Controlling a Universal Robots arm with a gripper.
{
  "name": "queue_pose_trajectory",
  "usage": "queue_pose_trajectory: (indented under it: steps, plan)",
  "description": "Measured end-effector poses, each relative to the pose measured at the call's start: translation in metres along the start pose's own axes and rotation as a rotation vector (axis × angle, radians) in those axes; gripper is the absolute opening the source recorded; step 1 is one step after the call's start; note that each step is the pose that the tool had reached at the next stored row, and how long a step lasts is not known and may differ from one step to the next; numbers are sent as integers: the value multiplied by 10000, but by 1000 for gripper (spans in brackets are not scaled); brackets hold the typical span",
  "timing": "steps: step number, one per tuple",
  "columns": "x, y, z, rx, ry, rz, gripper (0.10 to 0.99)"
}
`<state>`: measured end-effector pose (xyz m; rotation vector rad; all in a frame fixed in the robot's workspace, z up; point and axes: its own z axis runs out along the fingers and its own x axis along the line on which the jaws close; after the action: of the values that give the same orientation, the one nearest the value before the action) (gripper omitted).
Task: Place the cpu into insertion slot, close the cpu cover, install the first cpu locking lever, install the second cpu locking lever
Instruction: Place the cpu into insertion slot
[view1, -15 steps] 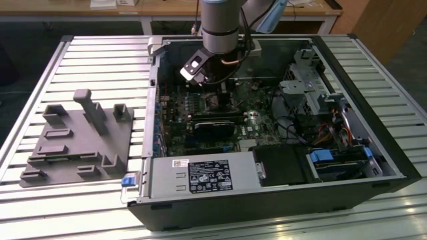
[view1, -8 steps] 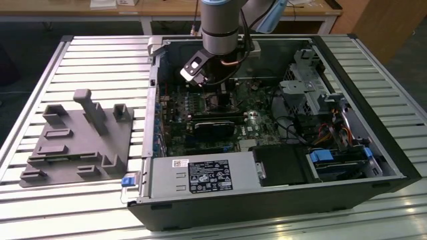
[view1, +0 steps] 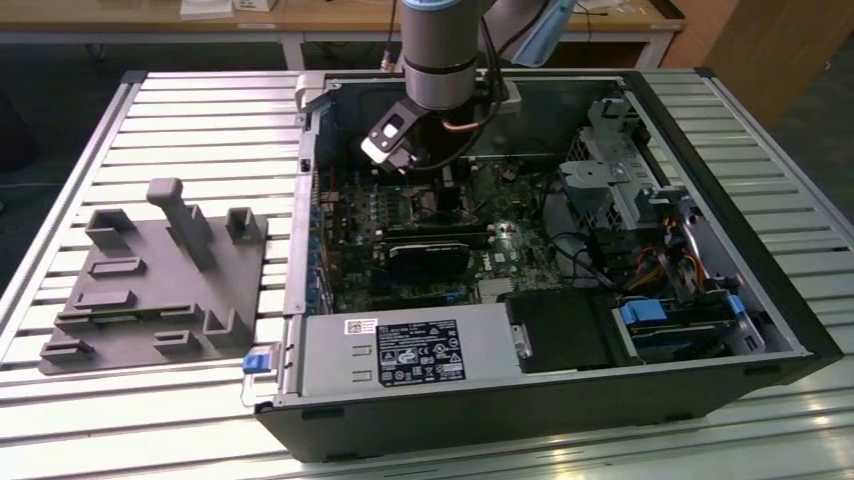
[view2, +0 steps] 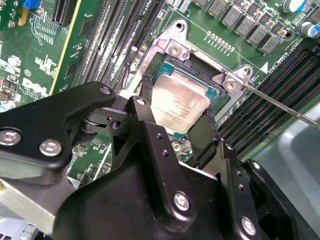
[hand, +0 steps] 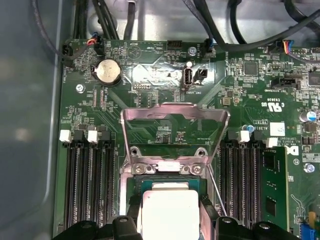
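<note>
While the gripper (view2: 177, 114) clamps its 2 matte black fingers (view2: 205, 132) against opposite edges of the cpu (view2: 180, 100), that small flat square with a dull silvery-tan metal top lies directly over the insertion slot (view2: 192, 75), a dark square socket with a bolted metal rim; I cannot tell whether it is fully seated. In the first wrist view the cover (hand: 175, 109), a thin shiny steel frame with a large square window, stands tilted up on its hinge just beyond the cpu (hand: 170, 220). A thin wire lever (view2: 280, 104) runs out from one corner of the rim. Long black memory slots (hand: 92, 185) lie along 2 sides of the socket on the glossy green board (hand: 235, 85), which also carries a round silver coin cell (hand: 108, 71). In the exterior view the arm (view1: 441, 50) reaches down into the open black case (view1: 534, 420), which holds the board, a silvery power supply box (view1: 400, 350) and bundled cables (view1: 654, 265). At the exterior view's left a grey moulded fixture (view1: 134, 290) with pockets and an upright post lies on the ribbed aluminium table (view1: 200, 120).
</note>
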<state>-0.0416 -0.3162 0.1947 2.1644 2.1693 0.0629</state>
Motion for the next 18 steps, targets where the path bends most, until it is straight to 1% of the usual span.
queue_pose_trajectory:
  steps: [2,7,18]
  plan:
    - [0,0,0,-2,8,-87,541]
    - [3,0,6,-3,18,-93,541]
    - [12,-2,24,-1,12,-56,541]
